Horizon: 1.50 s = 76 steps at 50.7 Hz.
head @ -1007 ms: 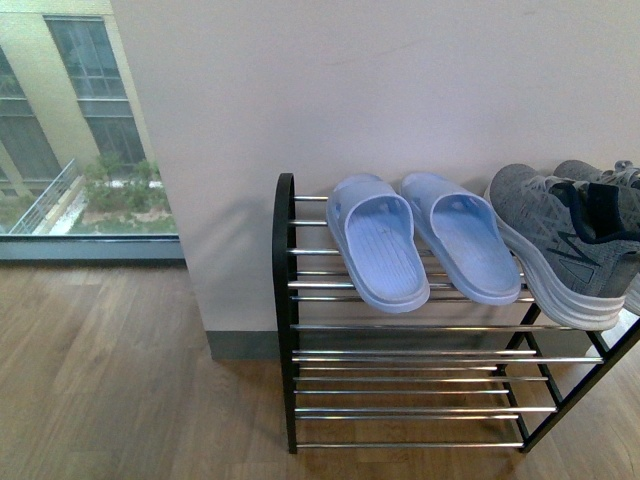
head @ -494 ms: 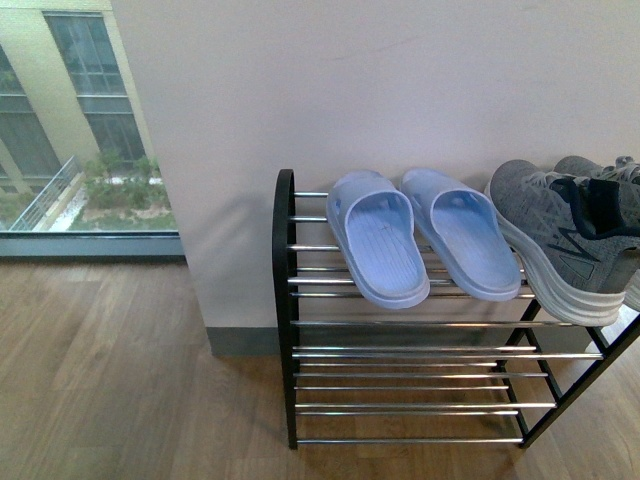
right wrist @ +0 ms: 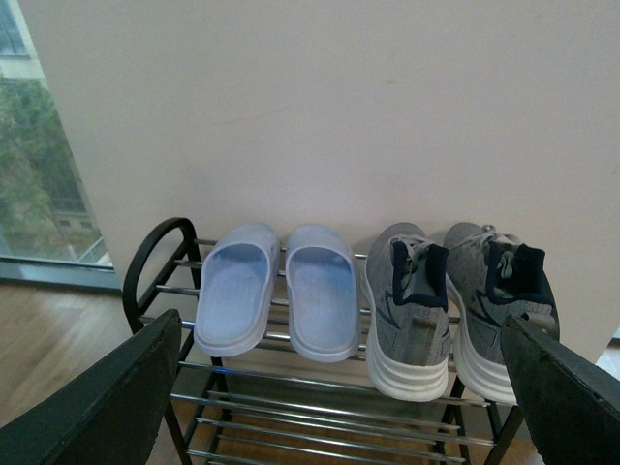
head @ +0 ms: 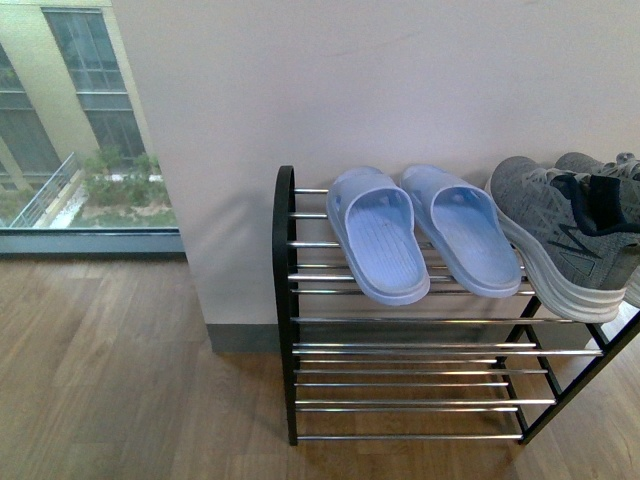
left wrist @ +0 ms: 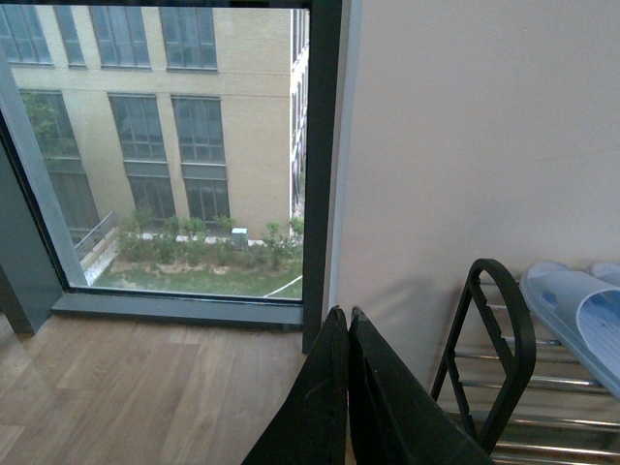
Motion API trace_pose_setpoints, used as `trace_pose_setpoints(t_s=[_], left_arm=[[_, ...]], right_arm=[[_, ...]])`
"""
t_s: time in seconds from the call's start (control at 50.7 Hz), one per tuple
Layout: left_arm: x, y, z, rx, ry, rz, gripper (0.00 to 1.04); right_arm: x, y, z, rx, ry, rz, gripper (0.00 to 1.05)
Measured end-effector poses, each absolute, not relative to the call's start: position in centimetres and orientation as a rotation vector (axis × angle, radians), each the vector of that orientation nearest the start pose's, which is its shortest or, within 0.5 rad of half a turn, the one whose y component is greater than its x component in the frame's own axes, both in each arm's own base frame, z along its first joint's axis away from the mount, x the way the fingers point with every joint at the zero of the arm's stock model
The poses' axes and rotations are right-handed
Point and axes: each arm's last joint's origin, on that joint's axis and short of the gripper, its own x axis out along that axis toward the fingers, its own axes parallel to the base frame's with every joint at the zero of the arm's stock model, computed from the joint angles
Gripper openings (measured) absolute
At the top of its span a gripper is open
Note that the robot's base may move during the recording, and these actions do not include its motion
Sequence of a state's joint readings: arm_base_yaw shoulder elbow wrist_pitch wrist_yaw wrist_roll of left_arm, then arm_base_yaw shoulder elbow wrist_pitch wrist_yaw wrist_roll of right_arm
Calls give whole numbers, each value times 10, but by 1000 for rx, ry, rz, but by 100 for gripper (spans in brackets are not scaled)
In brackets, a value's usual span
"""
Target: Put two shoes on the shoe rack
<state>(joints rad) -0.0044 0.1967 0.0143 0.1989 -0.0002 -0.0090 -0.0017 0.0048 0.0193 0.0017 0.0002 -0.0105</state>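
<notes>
The shoe rack (head: 284, 300) (right wrist: 155, 247) (left wrist: 504, 339) stands against the white wall, a black frame with chrome bars. On its top shelf sit two grey sneakers with white soles (right wrist: 409, 315) (right wrist: 494, 300); one (head: 550, 240) shows at the front view's right edge. Beside them lie two light blue slippers (head: 378, 235) (head: 462, 230) (right wrist: 235, 286). My right gripper (right wrist: 339, 387) is open, well back from the rack, with nothing between its fingers. My left gripper (left wrist: 341, 312) is shut and empty, left of the rack's end. Neither gripper shows in the front view.
The lower chrome shelves (head: 420, 375) hold nothing. A floor-to-ceiling window (left wrist: 165, 155) with a dark frame (left wrist: 320, 165) lies left of the wall. Wooden floor (head: 110, 370) spreads out in front and to the left of the rack.
The rack and shoes have slid slightly up in the front view, as the camera shifted a little. Nothing on the rack has moved.
</notes>
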Motion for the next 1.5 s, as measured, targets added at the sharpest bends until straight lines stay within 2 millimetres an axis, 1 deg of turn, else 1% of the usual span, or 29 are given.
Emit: trace_pose_setpoints(t_s=[0.079,0.138,0.197,0.533,0.572,0.671,0.691,0.75,0.79,0.928,1.026,1.046,1.105,1.5], left_arm=[[108,0,171,-9,-15,-4,1],[103,0,167,-9,16,-5,1],[98,0,167,-9,-1,-4,1],[98,0,167,-9,2,-3,2],[98,0,167,-8,2,-3,6],[98,0,167,-8,2,-3,22],[98,0,167,-8,2,-3,24],[98,0,167,-8,2,-3,35],[98,0,167,-8,2,-3,45],[98,0,167,-8,2,-3,72],[98,0,167,-8,2,-3,95],[98,0,167,-7,2,-3,97],[98,0,167,-7,2,-3,95],[98,0,167,-6,2,-3,95]], right_arm=[[97,0,170,-11,-16,-2,95],[97,0,170,-11,-16,-2,95],[97,0,170,-11,-16,-2,95],[97,0,170,-11,-16,-2,95],[97,0,170,-10,-16,-2,95],[97,0,170,-11,-16,-2,95],[97,0,170,-11,-16,-2,95],[97,0,170,-11,-16,-2,95],[97,0,170,-11,-16,-2,95],[97,0,170,-11,-16,-2,95],[97,0,170,-10,-16,-2,95],[97,0,170,-11,-16,-2,95],[97,0,170,-11,-16,-2,95],[97,0,170,-10,-16,-2,95]])
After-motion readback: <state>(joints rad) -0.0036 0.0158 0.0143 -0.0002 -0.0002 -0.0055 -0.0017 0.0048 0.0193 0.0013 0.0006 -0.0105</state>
